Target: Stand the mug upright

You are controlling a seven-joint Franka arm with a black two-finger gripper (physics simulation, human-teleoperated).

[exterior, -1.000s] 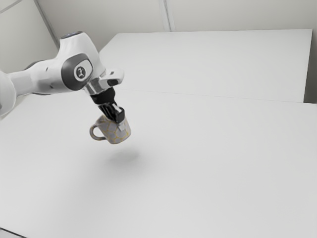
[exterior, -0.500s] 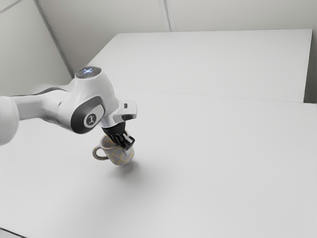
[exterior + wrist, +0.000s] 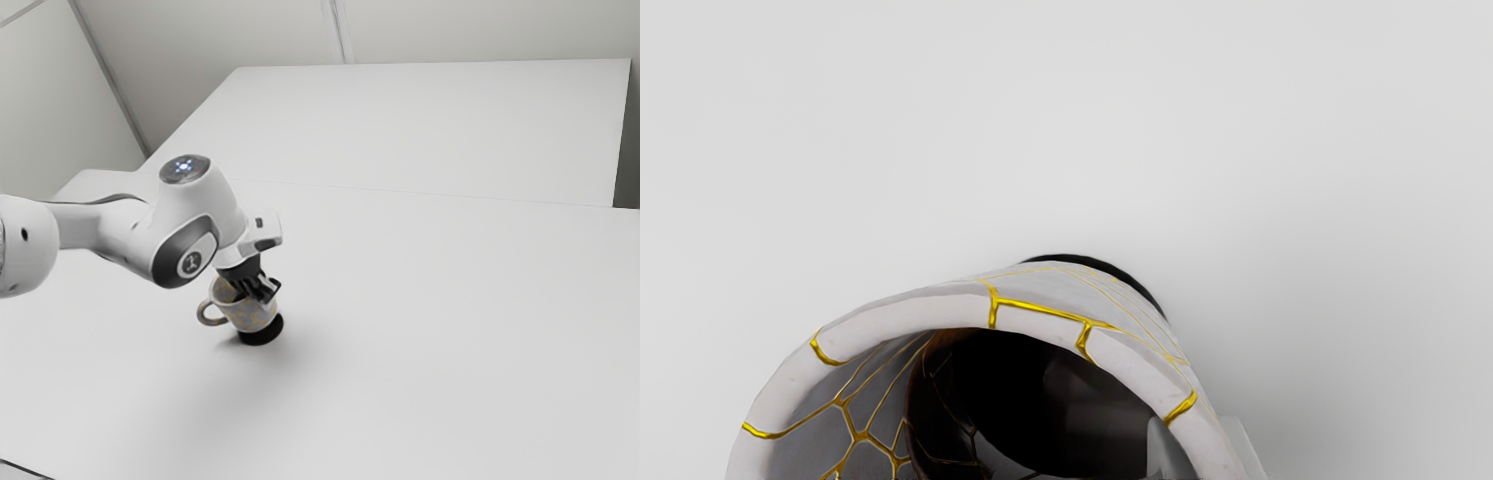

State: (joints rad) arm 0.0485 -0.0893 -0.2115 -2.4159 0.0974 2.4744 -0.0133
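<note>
The mug (image 3: 250,317), mouth up but leaning a little, is over a dark round patch (image 3: 262,334) on the worktop (image 3: 430,330), and whether its base bears flat there I cannot tell. Above that patch the jaws are gripping the rim's wall, 1 finger (image 3: 1163,450) inside and 1 outside, with the handle (image 3: 201,312) out to the patch's side toward the exterior view's left. It looks like glazed ceramic: stiff, fairly heavy, slick and chippable, so this 1-wall pinch suits it, though the mug could swivel if its base catches.
</note>
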